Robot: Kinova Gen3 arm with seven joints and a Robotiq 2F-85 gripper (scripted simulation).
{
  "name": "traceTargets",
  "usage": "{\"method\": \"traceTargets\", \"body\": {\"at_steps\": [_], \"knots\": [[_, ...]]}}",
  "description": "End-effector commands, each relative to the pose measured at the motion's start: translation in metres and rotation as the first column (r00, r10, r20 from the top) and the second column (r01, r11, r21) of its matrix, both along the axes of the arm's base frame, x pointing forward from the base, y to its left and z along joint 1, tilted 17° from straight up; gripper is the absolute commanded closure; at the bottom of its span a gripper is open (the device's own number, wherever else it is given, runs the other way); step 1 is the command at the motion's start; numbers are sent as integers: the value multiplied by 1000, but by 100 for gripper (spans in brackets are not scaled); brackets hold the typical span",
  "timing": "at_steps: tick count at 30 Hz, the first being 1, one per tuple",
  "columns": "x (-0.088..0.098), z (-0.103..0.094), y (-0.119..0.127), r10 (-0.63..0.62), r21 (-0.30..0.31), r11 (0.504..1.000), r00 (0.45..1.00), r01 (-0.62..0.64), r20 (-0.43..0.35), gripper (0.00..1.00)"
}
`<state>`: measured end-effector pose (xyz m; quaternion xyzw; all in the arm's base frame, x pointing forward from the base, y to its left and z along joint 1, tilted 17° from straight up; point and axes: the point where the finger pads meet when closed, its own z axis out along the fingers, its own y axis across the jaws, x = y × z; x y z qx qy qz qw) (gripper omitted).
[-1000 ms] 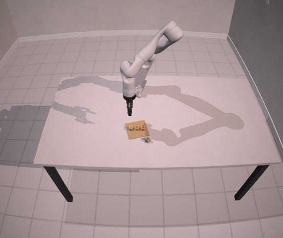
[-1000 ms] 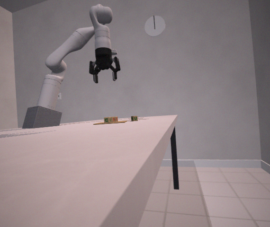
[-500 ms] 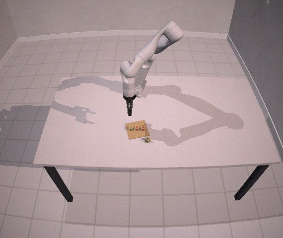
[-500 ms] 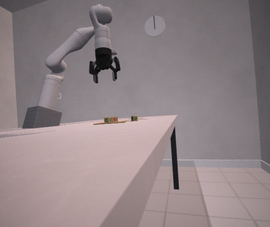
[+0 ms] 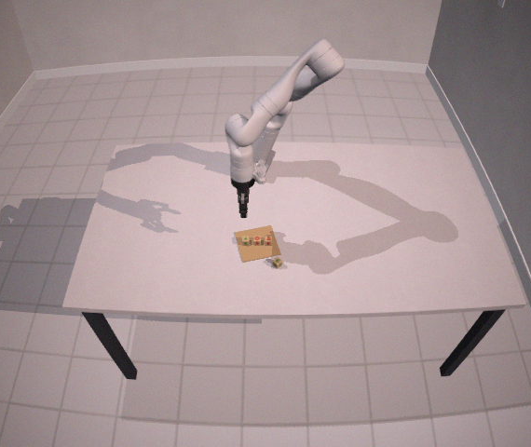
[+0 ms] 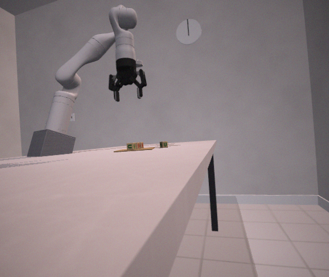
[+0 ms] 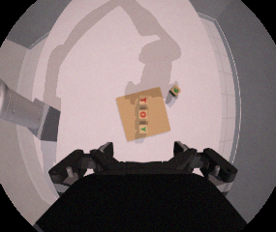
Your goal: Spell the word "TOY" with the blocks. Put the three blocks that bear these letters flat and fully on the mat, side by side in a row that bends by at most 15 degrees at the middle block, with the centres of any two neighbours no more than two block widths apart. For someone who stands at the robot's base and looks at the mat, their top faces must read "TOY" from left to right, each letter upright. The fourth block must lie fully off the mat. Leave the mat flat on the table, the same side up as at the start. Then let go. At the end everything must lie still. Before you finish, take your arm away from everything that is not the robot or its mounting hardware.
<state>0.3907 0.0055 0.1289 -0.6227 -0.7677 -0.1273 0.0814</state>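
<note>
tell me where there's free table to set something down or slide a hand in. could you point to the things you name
Bare tabletop runs from the mat (image 5: pixel 251 253) (image 7: pixel 128 108) to the table's front edge, on the side away from the robot's base. Crowded: the mat's middle, where three blocks stand in a row, and just off its corner, where the fourth block (image 5: pixel 277 263) (image 6: pixel 163 144) (image 7: pixel 175 90) sits.

The mat (image 5: pixel 252 252) (image 6: pixel 149 148) (image 7: pixel 156 102) is plain tan; red letters mark the right and middle blocks' tops, green the left one's. The table (image 5: pixel 170 269) (image 6: pixel 83 193) (image 7: pixel 94 63) looks pale pink.
</note>
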Motion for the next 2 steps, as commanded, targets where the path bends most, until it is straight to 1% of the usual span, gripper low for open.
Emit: {"method": "traceTargets", "body": {"at_steps": [1,2], "knots": [[0,1,0,-1,0,1000,1000,1,2,0],[0,1,0,-1,0,1000,1000,1,2,0]]}}
